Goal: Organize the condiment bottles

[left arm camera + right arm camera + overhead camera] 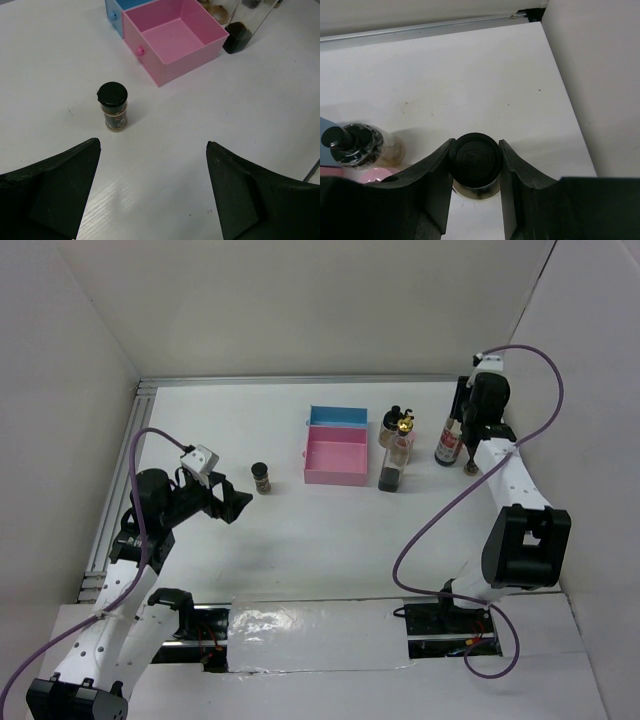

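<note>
Upright on worktop [260,130], lone short jar [112,106] sits dead ahead of L jaws, spread wide; L arm nearer. R jaws clamped round red-labelled bottle [475,162].

Pink tray [335,478], blue tray [338,417], black-capped jar [475,159], red-labelled bottle [449,445], white table [330,540]

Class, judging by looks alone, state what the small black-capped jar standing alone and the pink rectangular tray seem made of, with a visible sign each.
Small black-capped jar: probably clear glass, possibly plastic; brown contents show through its wall. Its cap looks matte black plastic. Pink rectangular tray: likely moulded plastic; uniform colour, thin straight walls, slight sheen.
</note>
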`<action>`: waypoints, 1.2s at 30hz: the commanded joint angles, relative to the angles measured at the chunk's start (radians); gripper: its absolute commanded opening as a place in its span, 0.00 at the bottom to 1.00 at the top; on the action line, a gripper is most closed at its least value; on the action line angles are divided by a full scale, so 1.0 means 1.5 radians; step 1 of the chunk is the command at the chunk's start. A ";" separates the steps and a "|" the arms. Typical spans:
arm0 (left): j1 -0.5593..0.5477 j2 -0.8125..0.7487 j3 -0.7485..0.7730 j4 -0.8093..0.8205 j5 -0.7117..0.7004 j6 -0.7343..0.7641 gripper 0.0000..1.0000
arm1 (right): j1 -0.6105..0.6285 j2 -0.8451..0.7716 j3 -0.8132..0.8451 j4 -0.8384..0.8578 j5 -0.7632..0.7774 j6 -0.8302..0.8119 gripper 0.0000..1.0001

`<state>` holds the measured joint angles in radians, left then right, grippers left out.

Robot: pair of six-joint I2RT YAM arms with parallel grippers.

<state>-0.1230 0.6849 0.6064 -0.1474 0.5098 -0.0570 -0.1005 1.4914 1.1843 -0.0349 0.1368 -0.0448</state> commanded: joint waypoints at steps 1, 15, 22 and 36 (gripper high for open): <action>-0.003 -0.006 0.012 0.011 0.007 -0.007 0.99 | 0.004 -0.055 0.085 0.061 0.043 -0.030 0.00; -0.002 -0.007 0.009 0.009 0.020 -0.017 0.99 | 0.044 -0.008 0.315 0.103 0.059 -0.054 0.00; -0.002 -0.018 0.005 0.005 0.017 -0.022 0.99 | 0.132 0.085 0.452 0.156 0.030 -0.047 0.00; -0.001 -0.034 -0.008 -0.001 -0.002 -0.024 0.99 | 0.345 0.255 0.599 0.164 -0.025 -0.080 0.00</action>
<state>-0.1230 0.6418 0.5999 -0.1589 0.5133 -0.0635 0.3870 1.8824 1.9991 0.0151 0.1360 -0.1310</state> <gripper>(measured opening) 0.994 0.438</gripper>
